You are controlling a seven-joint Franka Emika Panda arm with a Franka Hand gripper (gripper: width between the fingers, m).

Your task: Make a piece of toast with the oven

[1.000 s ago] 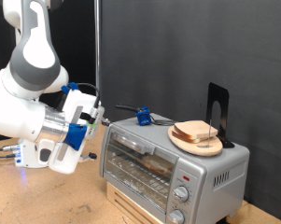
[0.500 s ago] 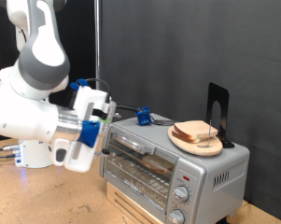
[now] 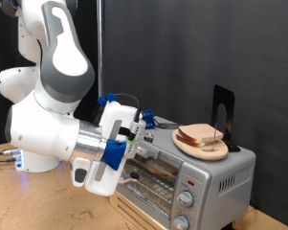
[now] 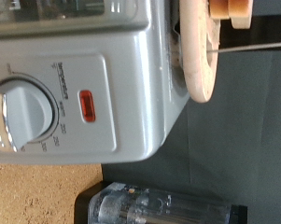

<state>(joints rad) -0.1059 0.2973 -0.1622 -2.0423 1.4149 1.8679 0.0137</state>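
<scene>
While the gripper [image 3: 136, 144] hangs in front of the oven [image 3: 182, 165], at its door's upper corner toward 9 o'clock, its fingers are spread. On the oven's roof, toward 3 o'clock, the toast [image 3: 201, 136] lies on a wooden plate [image 3: 188, 146]. The wrist view shows a knob [image 4: 17, 110] and a red lamp [image 4: 87, 105].

On the oven [image 4: 84, 84], small dark print runs around the round knob [image 4: 17, 110] on the control panel, but it can be read only in part. Just beside that knob sits a red rectangular indicator [image 4: 87, 105] with no legible mark on it. In the exterior view, nothing on the oven [image 3: 191, 172] can be read.
</scene>
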